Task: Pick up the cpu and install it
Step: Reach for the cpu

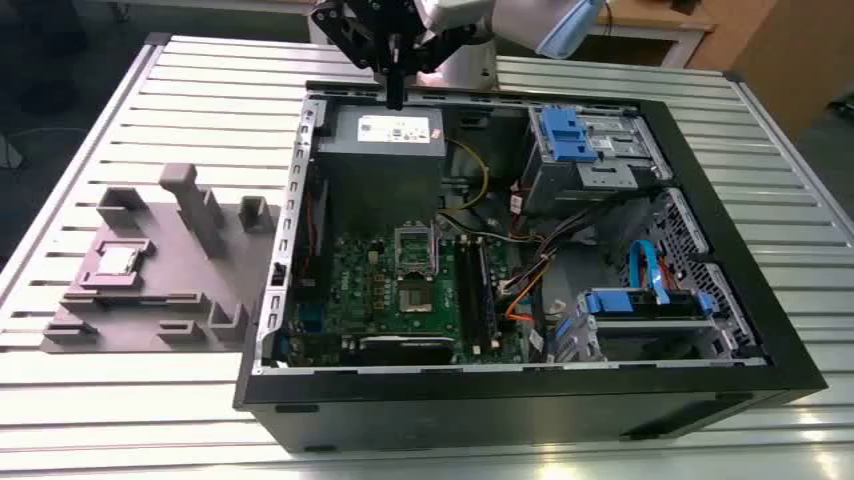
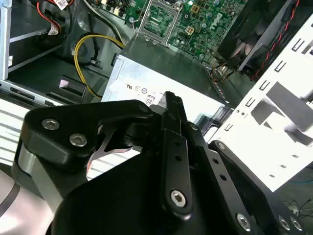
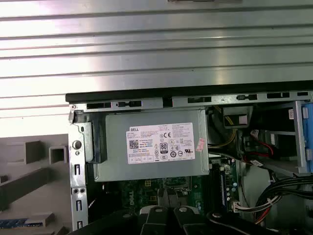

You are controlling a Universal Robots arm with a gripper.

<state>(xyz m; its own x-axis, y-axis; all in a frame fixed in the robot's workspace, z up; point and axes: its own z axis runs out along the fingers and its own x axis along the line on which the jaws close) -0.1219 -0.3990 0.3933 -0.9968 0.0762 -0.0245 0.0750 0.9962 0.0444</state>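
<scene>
The cpu point(image 1: 118, 260), a small pale square chip, lies in a recess of the purple-grey fixture point(image 1: 160, 300) on the exterior view's left, outside the computer case. My gripper point(image 1: 396, 98) hangs far from it, over the back edge of the case above the grey power supply box point(image 1: 387, 135). Its black fingers point(image 2: 169, 100) point down, pressed together with nothing between them. The silver socket frame point(image 1: 416, 245) stands on the green motherboard point(image 1: 360, 290) in the middle of the case, and also shows in the second wrist view point(image 2: 157, 19).
The open black case point(image 1: 747, 300) sits on a slatted metal table point(image 1: 200, 110). Blue drive cages point(image 1: 577, 135) and loose cables point(image 1: 534, 270) fill its right side in the exterior view. Upright posts point(image 1: 194, 205) stick up from the fixture. The power supply point(image 3: 151, 147) lies directly under the wrist.
</scene>
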